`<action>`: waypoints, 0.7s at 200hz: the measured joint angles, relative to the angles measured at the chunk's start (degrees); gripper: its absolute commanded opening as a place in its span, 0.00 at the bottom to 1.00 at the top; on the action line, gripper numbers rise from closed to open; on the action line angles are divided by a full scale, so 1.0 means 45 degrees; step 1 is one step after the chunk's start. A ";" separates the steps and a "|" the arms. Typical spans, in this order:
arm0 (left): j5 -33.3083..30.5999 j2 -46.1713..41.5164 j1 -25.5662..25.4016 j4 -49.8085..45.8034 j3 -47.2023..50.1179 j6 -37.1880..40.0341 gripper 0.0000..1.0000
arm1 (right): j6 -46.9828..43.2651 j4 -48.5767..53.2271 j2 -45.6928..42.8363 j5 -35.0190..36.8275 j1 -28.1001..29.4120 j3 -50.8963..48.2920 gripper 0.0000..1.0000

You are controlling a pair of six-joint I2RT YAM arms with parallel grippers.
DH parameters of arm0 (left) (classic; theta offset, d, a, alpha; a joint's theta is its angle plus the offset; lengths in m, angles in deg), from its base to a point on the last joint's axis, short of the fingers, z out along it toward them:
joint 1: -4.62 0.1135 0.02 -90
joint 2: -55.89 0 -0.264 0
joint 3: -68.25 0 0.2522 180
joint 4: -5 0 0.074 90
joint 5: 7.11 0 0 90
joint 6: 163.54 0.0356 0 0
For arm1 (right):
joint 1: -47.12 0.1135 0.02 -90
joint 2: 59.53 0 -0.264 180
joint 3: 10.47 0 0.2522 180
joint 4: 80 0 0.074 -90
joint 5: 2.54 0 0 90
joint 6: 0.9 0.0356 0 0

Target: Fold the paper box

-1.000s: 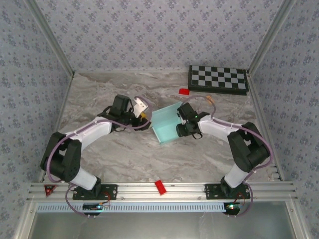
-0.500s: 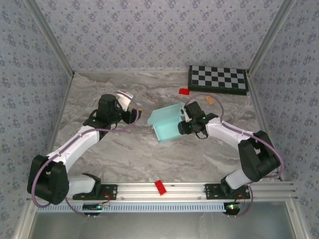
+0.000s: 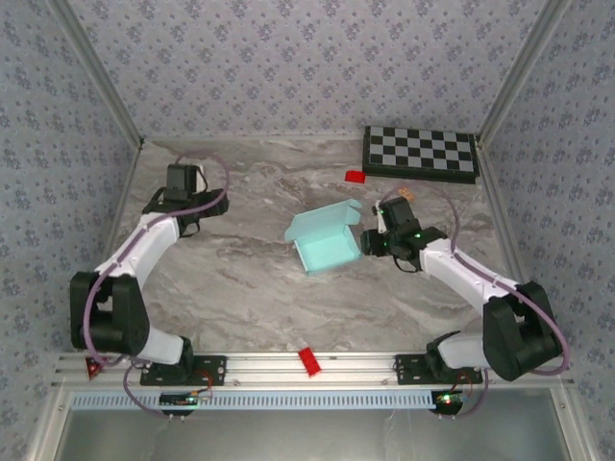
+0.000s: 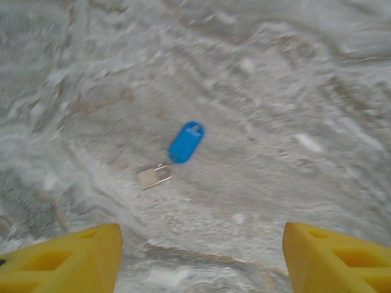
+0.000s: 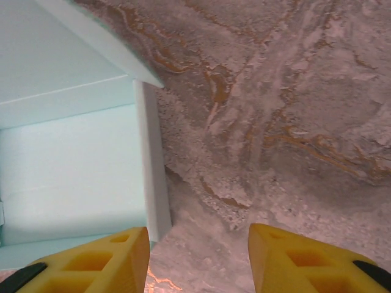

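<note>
The pale light-blue card box (image 3: 327,252) sits at the centre of the overhead view on the grey marble-patterned table (image 3: 240,288), and its inside shows again at the left of the right wrist view (image 5: 67,171). It looks largely formed: a shallow tray with its side walls standing. Its lid flap (image 3: 327,219) is raised along the upper edge, leaving the inside open. What seems left is to bring that lid down over the tray and tuck its front edge in.

The right claw (image 5: 198,244) hovers just beside the box's right wall. Its yellow fingers are spread apart and hold nothing, with bare table between them. I cannot tell whether the left finger touches the card.

The left claw (image 4: 201,250) is well apart from the box, at the upper left of the overhead view. It is also spread wide and empty, above a blue oval tag (image 4: 186,142) and a small metal clip (image 4: 154,176) lying on the table.

A black-and-white checkerboard (image 3: 420,154) lies at the upper right.
</note>
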 measured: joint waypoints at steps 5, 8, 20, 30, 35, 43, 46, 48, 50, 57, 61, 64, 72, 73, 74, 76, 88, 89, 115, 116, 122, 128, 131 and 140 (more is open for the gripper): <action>0.0039 0.0282 0.0160 -0.0131 -0.0121 -0.0024 0.61 | 0.0005 0.0000 -0.0073 0.0000 -0.0068 -0.0039 0.48; 0.0083 0.0457 0.0243 -0.0214 -0.0185 -0.0019 0.60 | 0.0005 0.0005 -0.0117 -0.0005 -0.0107 -0.0068 0.48; 0.0291 0.1156 0.0539 -0.0602 -0.0505 0.0053 0.56 | 0.0039 0.0010 -0.0282 -0.0005 -0.0262 -0.0160 0.48; 0.0427 0.1773 0.0690 -0.0933 -0.0835 0.0112 0.54 | 0.0039 0.0010 -0.0369 0.0000 -0.0345 -0.0199 0.48; 0.0534 0.2030 0.0724 -0.1073 -0.1005 0.0160 0.52 | 0.0039 0.0010 -0.0403 0.0000 -0.0369 -0.0223 0.48; 0.0646 0.2453 0.0777 -0.1273 -0.1287 0.0243 0.50 | 0.0039 0.0005 -0.0476 0.0000 -0.0413 -0.0272 0.48; 0.0699 0.2628 0.0801 -0.1379 -0.1438 0.0321 0.49 | 0.0039 0.0005 -0.0495 0.0000 -0.0418 -0.0291 0.48; 0.0714 0.2744 0.0801 -0.1423 -0.1520 0.0359 0.49 | 0.0039 0.0010 -0.0515 0.0000 -0.0427 -0.0306 0.48; 0.0729 0.2827 0.0806 -0.1462 -0.1588 0.0345 0.49 | 0.0039 0.0010 -0.0529 0.0000 -0.0432 -0.0321 0.48; 0.0816 0.3230 0.0840 -0.1700 -0.1957 0.0466 0.48 | 0.0044 0.0010 -0.0583 0.0000 -0.0437 -0.0364 0.48; 0.0879 0.3415 0.0855 -0.1783 -0.2137 0.0544 0.47 | 0.0044 0.0010 -0.0607 0.0000 -0.0447 -0.0393 0.48; 0.0908 0.3580 0.0865 -0.1807 -0.2268 0.0583 0.47 | 0.0039 0.0010 -0.0627 0.0000 -0.0457 -0.0413 0.48; 0.0996 0.3968 0.0899 -0.1962 -0.2652 0.0699 0.46 | 0.0044 0.0010 -0.0670 0.0005 -0.0461 -0.0461 0.48; 0.1015 0.4027 0.0908 -0.1987 -0.2720 0.0719 0.45 | 0.0044 0.0010 -0.0675 0.0005 -0.0461 -0.0466 0.48; 0.1025 0.4056 0.0913 -0.2001 -0.2754 0.0743 0.45 | 0.0044 0.0010 -0.0685 0.0005 -0.0471 -0.0471 0.48; 0.1039 0.4172 0.0923 -0.2025 -0.2846 0.0772 0.45 | 0.0049 0.0010 -0.0690 0.0005 -0.0471 -0.0481 0.48; 0.1166 0.4668 0.0986 -0.2166 -0.3332 0.0952 0.42 | 0.0049 0.0010 -0.0719 0.0010 -0.0491 -0.0515 0.48; 0.1180 0.4736 0.0996 -0.2191 -0.3385 0.0986 0.42 | 0.0049 0.0015 -0.0719 0.0015 -0.0495 -0.0515 0.48; 0.1365 0.5659 0.1132 -0.2526 -0.4269 0.1282 0.40 | 0.0083 0.0015 -0.0719 0.0044 -0.0515 -0.0539 0.48; 0.1365 0.5688 0.1137 -0.2535 -0.4289 0.1287 0.40 | 0.0083 0.0010 -0.0719 0.0044 -0.0520 -0.0539 0.48; 0.1394 0.5882 0.1137 -0.2637 -0.4478 0.1355 0.39 | 0.0083 0.0010 -0.0719 0.0044 -0.0529 -0.0539 0.48; 0.1433 0.6057 0.1161 -0.2739 -0.4658 0.1423 0.39 | 0.0083 0.0010 -0.0719 0.0044 -0.0539 -0.0539 0.48; 0.1443 0.6164 0.1175 -0.2793 -0.4750 0.1433 0.39 | 0.0083 0.0010 -0.0719 0.0044 -0.0544 -0.0539 0.48; 0.1501 0.6445 0.1195 -0.2948 -0.5037 0.1511 0.39 | 0.0083 0.0010 -0.0719 0.0049 -0.0563 -0.0539 0.48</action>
